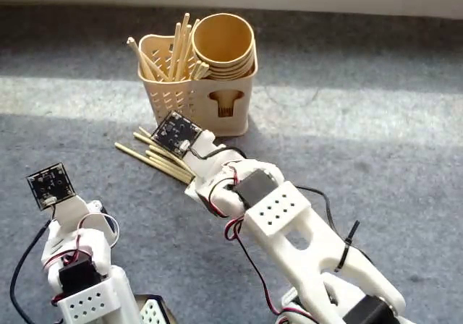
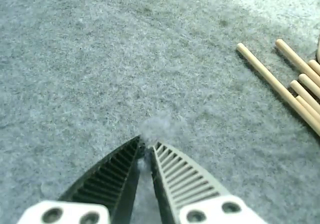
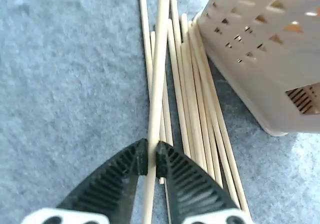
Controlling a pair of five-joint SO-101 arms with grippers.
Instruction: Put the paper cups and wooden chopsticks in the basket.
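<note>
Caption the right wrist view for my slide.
Right claw pinches one chopstick over loose chopsticks beside the basket.

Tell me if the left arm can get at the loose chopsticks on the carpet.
Probably yes: only bare carpet lies between the left tool and the loose chopsticks. The right arm, over their far ends, may crowd it.

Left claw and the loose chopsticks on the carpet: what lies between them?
Nothing but bare grey carpet separates the left claw from the loose chopsticks, seen in the left wrist view.
</note>
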